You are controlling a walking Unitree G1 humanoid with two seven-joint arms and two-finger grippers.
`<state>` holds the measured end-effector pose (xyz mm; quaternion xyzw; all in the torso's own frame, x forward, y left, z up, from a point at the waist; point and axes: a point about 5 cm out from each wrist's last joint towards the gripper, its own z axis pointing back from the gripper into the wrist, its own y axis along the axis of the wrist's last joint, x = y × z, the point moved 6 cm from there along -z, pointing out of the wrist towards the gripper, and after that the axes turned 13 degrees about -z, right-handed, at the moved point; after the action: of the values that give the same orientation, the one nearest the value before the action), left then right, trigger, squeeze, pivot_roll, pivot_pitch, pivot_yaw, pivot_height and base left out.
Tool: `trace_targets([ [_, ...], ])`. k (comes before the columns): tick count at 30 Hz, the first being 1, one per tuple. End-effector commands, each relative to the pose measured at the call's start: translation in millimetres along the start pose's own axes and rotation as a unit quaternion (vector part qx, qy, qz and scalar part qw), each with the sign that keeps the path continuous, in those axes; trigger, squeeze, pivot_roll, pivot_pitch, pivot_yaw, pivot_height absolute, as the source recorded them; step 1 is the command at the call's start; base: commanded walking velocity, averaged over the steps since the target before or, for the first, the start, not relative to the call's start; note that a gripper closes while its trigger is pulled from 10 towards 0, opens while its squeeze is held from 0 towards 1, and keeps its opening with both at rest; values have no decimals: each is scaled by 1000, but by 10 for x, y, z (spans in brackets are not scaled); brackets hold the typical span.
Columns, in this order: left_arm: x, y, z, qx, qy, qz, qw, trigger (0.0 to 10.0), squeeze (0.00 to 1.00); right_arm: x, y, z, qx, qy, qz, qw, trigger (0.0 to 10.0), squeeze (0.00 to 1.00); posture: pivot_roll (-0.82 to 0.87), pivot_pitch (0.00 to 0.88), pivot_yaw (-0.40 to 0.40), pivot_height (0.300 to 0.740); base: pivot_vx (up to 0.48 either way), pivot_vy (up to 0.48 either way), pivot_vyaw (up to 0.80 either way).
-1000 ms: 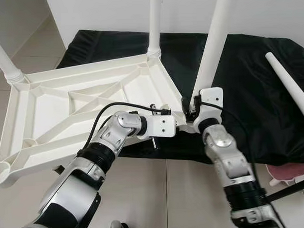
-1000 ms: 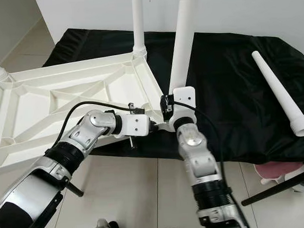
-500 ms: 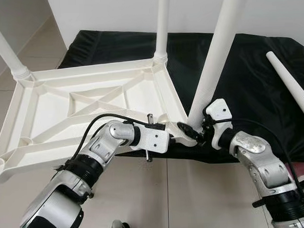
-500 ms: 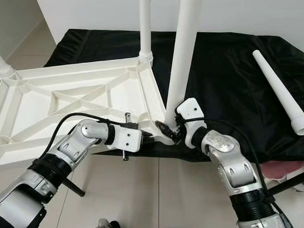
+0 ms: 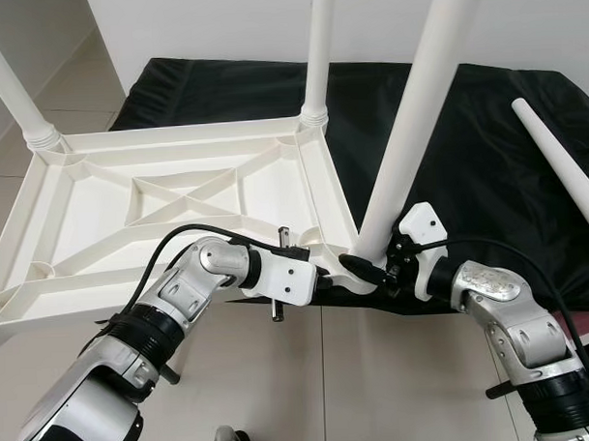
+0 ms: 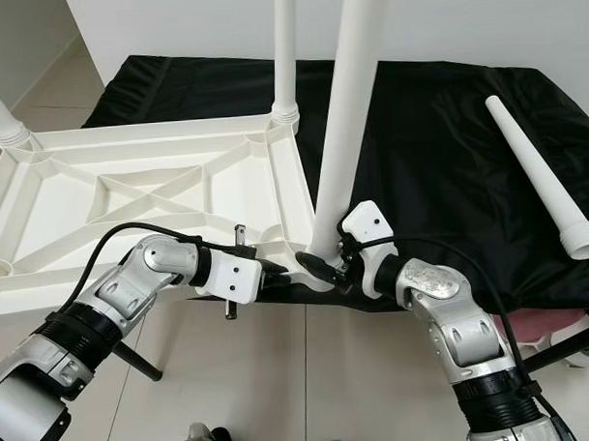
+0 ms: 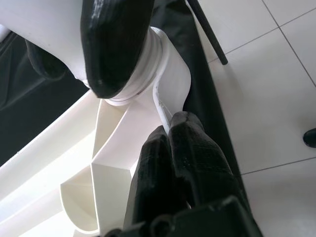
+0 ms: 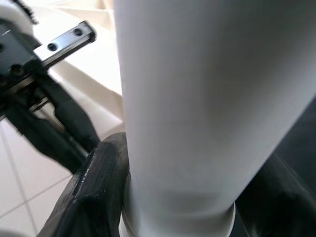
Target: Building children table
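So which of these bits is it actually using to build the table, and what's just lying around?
In use:
- tabletop, upside down
- near leg, gripped at its base by the right gripper
- left gripper, clamped on the tabletop's corner
- two fitted legs
- loose leg, probably for the empty corner

Lying about:
- black cloth
- pink thing

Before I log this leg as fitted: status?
Left gripper shut on tabletop corner. Right gripper shut on leg base at the socket. Spare leg lies on the black cloth.
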<state>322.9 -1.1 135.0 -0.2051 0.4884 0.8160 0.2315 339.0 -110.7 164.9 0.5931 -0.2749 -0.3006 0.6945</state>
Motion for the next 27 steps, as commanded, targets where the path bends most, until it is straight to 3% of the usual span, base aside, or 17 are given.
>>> trace_targets([
  [1, 201, 477, -75, 105, -132, -54, 984, 0, 0, 249, -344, -34, -56, -102, -33, 993, 0, 0, -24, 143, -8, 740, 0, 0, 0],
  [7, 127, 546, -126, 115, -119, -50, 985, 0, 0, 373, -438, -62, -64, -173, -49, 982, 0, 0, -24, 144, -6, 740, 0, 0, 0],
  [8, 60, 601, -173, 121, -109, -48, 985, 0, 0, 466, -522, -70, -68, -233, -68, 968, 0, 0, -25, 145, -5, 740, 0, 0, 0],
  [9, 60, 601, -173, 121, -109, -48, 985, 0, 0, 466, -522, -70, -68, -233, -68, 968, 0, 0, -25, 145, -5, 740, 0, 0, 0],
  [10, -20, 658, -224, 126, -96, -48, 986, 0, 0, 554, -595, -57, -65, -306, -92, 945, 0, 0, -26, 147, -3, 740, 0, 0, 0],
  [11, -20, 658, -224, 126, -96, -48, 986, 0, 0, 554, -595, -57, -65, -306, -92, 945, 0, 0, -26, 147, -3, 740, 0, 0, 0],
  [12, -97, 710, -268, 130, -85, -48, 987, 0, 0, 600, -661, -40, -64, -359, -115, 924, 0, 0, -25, 147, -2, 740, 0, 0, 0],
  [14, -97, 710, -268, 130, -85, -48, 987, 0, 0, 600, -661, -40, -64, -359, -115, 924, 0, 0, -25, 147, -2, 740, 0, 0, 0],
  [16, -211, 772, -330, 132, -69, -46, 988, 0, 0, 616, -701, -13, -48, -428, -155, 889, 0, 0, -24, 149, 2, 740, 0, 0, 0],
  [17, -234, 782, -343, 131, -66, -45, 988, 0, 0, 615, -699, -2, -41, -444, -163, 880, 0, 0, -24, 149, 2, 740, 0, 0, 0],
  [22, -231, 787, -349, 132, -67, -45, 988, 0, 0, 629, -660, 16, -29, -459, -161, 873, 0, 0, -24, 149, 3, 740, 0, 0, 0],
  [23, -200, 778, -345, 134, -73, -44, 987, 0, 0, 623, -547, -27, -11, -444, -138, 885, 7451, 0, -23, 148, 1, 740, 0, 0, 0],
  [25, -186, 770, -342, 134, -75, -43, 987, 0, 0, 607, -495, -58, -4, -433, -128, 892, 7451, 0, -23, 148, 1, 740, 0, 0, 0],
  [26, -171, 759, -338, 133, -78, -42, 987, 0, 0, 565, -431, -111, 4, -408, -117, 906, 10000, 0, -22, 146, 0, 740, 0, 0, 0],
  [27, -171, 759, -338, 133, -78, -42, 987, 0, 0, 565, -431, -111, 4, -408, -117, 906, 10000, 0, -22, 146, 0, 740, 0, 0, 0],
])
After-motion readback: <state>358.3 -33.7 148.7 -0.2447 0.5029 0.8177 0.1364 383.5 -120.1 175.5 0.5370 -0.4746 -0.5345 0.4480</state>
